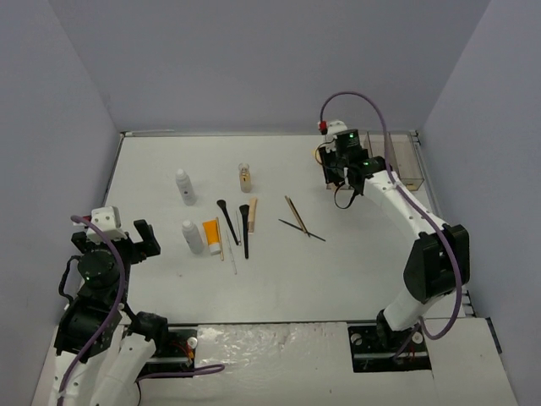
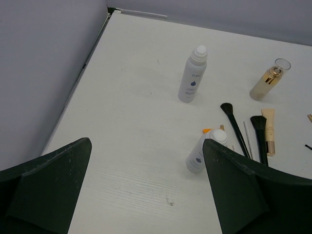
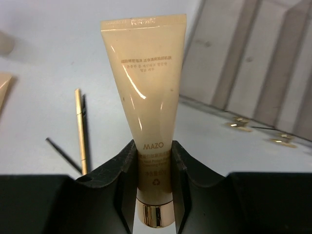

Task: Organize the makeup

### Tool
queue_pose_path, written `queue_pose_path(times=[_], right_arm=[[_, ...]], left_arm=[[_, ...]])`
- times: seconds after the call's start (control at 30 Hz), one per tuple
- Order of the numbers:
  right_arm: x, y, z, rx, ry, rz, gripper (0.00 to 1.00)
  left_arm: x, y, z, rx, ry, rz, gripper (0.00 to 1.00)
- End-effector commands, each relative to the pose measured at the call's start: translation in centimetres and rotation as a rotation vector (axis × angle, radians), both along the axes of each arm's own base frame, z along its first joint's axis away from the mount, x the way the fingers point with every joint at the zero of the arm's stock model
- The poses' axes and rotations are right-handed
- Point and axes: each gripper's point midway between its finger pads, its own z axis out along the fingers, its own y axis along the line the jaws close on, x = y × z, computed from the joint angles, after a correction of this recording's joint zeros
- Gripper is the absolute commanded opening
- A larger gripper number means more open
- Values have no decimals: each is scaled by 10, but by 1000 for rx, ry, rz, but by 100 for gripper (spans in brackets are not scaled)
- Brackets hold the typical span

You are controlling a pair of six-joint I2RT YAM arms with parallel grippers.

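**Right gripper holds the beige tube next to the smoky box**

The white table [image 1: 279, 279] is the biggest thing here. The smoky box [image 1: 397, 161] stands at its far right side. The right gripper [image 1: 342, 173] is just left of the box. Its jaws press on the beige tube [image 3: 146, 97], one on each side, down near the gold cap. The tube's long way runs straight out from the gripper. The cap end sits back by the wrist camera, and the flat sealed end points away. The tube is shiny and tan, with the dark word MAZO and tiny print on it.

Well apart from the box, at the near left, is the left gripper [image 1: 127, 241]. Its jaws are wide apart and hold nothing.

More makeup sits to the left of the box, in the middle of the table. There are two white bottles [image 1: 184, 186], a small glass bottle [image 1: 245, 176], an orange tube [image 1: 211, 235], black brushes [image 1: 245, 228] and thin pencils [image 1: 296, 216]. The pencils lie nearest the box.
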Motion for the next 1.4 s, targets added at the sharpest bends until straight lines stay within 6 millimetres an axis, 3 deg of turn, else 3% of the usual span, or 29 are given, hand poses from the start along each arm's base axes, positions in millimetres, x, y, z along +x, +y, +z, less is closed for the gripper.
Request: queue_pose_path(times=[0.0, 0.1, 0.3, 0.4, 0.57, 0.77, 0.9, 1.07, 1.37], right_arm=[[34, -73, 65, -27, -139, -148, 13], [54, -108, 74, -66, -165, -206, 12], [90, -164, 74, -140, -176, -254, 11], [104, -202, 62, -171, -155, -298, 11], [128, -236, 47, -200, -159, -364, 12], [157, -258, 43, -219, -201, -387, 12], [168, -269, 25, -226, -183, -377, 13], [168, -294, 8, -212, -171, -405, 15], [164, -311, -28, -181, -119, -392, 23]], left_arm=[[20, -7, 49, -23, -93, -11, 97], [33, -15, 50, -15, -63, -36, 97], [47, -21, 38, 21, -30, -57, 97], [49, -22, 30, 18, -31, -59, 97], [45, -28, 20, 15, -5, -87, 97], [44, -21, 17, 33, 9, -58, 97], [46, -20, 16, 44, 20, -54, 97], [47, -19, 14, 49, 31, -48, 97], [50, -21, 12, 43, 40, -56, 97]])
